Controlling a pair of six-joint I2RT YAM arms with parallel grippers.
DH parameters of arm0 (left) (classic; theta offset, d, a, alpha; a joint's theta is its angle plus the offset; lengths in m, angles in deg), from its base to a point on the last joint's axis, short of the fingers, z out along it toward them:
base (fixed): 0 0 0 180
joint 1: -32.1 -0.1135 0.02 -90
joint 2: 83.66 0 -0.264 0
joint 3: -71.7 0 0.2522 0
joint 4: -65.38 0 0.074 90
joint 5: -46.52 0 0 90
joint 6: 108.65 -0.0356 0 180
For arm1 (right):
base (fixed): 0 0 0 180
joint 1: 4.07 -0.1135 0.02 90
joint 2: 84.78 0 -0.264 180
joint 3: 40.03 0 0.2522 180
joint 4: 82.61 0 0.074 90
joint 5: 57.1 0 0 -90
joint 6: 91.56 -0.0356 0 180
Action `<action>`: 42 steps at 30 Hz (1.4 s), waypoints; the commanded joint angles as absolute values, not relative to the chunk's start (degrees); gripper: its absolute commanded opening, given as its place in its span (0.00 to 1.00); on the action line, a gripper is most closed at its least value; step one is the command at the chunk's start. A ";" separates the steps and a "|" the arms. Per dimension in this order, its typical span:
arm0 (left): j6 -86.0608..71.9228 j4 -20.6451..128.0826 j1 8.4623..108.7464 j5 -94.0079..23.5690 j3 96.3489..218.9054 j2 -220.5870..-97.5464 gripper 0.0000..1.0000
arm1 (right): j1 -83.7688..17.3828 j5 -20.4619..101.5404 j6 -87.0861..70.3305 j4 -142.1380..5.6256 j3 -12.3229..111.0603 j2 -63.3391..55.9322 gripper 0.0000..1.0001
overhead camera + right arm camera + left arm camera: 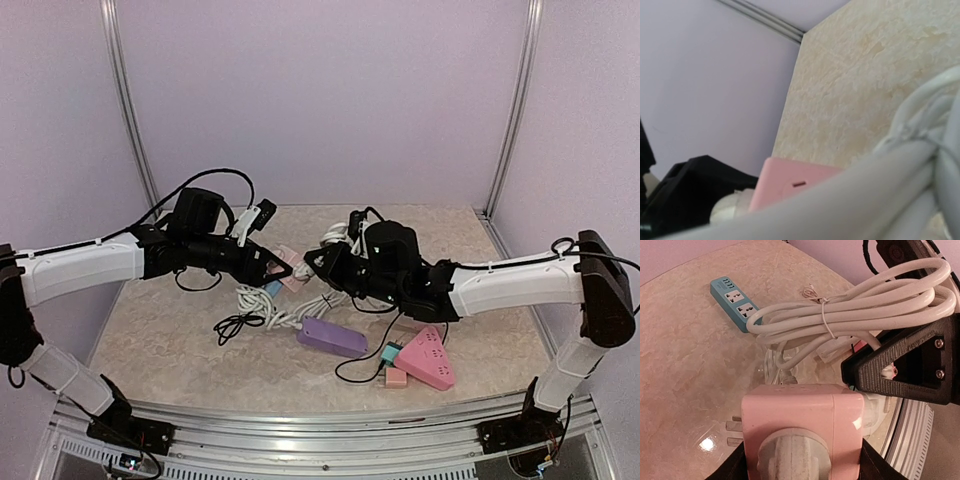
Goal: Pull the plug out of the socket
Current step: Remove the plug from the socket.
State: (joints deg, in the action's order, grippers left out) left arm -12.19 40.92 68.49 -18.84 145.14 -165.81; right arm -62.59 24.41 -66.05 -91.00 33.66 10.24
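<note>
Pink socket (pixel 802 412) sits clamped between left fingers (pixel 875 471).

Lab test cell: lilac panel walls (pixel 320 100), aluminium frame (pixel 133 120) (marble-look tabletop (pixel 160 330)).

Pale lilac walls close the scene on three sides: the back wall (pixel 320 100) fills the upper centre of the top view, with the left wall (pixel 50 120) and right wall (pixel 590 120) at the frame edges. Slim metal corner posts (pixel 128 110) run up where they meet. The table top (pixel 180 330) is beige with a marbled pattern, and an aluminium rail (pixel 330 420) borders its near edge at the bottom. Light is soft and even; a small bright glare (pixel 706 444) sits at the lower left of the left wrist view.
</note>
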 commanded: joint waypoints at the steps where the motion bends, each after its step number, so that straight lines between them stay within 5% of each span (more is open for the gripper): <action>1: -7.63 43.40 63.16 -21.27 148.71 -165.89 0.00 | -63.98 19.91 -65.91 -89.12 30.62 9.85 0.00; 27: -23.36 40.41 71.00 -25.70 148.30 -162.35 0.00 | -57.79 22.85 -61.16 -84.59 34.20 8.14 0.00; 42: -13.99 39.46 66.14 -24.80 150.47 -165.89 0.00 | -58.95 21.98 -62.57 -85.78 33.30 8.81 0.00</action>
State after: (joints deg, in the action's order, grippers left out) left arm -17.81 38.40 70.61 -23.69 146.80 -166.18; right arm -60.82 27.42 -64.70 -89.65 33.48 10.02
